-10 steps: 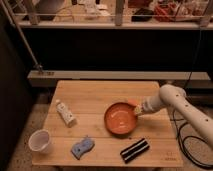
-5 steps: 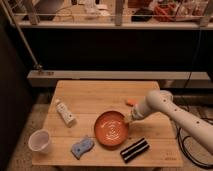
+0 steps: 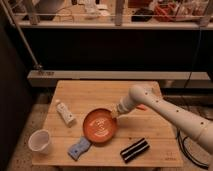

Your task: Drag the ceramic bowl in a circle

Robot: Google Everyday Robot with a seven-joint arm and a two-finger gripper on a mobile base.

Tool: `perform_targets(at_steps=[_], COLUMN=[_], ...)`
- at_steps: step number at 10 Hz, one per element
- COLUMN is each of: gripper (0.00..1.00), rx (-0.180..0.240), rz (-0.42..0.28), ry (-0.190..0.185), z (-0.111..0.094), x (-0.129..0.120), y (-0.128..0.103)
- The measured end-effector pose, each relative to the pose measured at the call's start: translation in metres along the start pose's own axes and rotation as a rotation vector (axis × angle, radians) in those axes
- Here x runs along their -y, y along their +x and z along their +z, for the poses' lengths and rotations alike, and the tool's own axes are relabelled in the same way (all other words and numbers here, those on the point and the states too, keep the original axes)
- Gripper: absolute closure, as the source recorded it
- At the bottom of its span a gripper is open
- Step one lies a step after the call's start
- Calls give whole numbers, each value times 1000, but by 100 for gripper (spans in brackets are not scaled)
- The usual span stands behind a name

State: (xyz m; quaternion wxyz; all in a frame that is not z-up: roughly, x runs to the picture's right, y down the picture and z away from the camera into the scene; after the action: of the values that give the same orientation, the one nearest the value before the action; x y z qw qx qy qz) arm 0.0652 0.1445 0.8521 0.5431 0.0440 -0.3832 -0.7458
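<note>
Camera view: the ceramic bowl (image 3: 100, 126) sat at the desk (image 3: 107, 92) centre-front. The end effector (image 3: 118, 112) touched the bowl's right rim — grip state: cannot tell. A white cup (image 3: 40, 141) stood well left of the bowl. Judged step: mid-drag — the next move calls for sustained rim contact along a curved path.

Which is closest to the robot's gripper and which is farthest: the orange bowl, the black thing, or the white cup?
The gripper sits at the bowl's right rim.
1. Ceramic bowl: right beside the gripper, to its left.
2. Black striped object: lower down, near the table's front edge.
3. White cup: far off at the table's front left corner.
</note>
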Motion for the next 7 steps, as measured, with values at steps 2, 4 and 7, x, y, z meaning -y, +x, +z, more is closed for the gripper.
perform_targets(at_steps=[2, 4, 7], gripper=[99, 99, 99], rx=[-23, -43, -48], rz=[37, 100, 146], ry=[6, 10, -7], z=[2, 0, -12], x=[-21, -49, -73], y=[31, 44, 30])
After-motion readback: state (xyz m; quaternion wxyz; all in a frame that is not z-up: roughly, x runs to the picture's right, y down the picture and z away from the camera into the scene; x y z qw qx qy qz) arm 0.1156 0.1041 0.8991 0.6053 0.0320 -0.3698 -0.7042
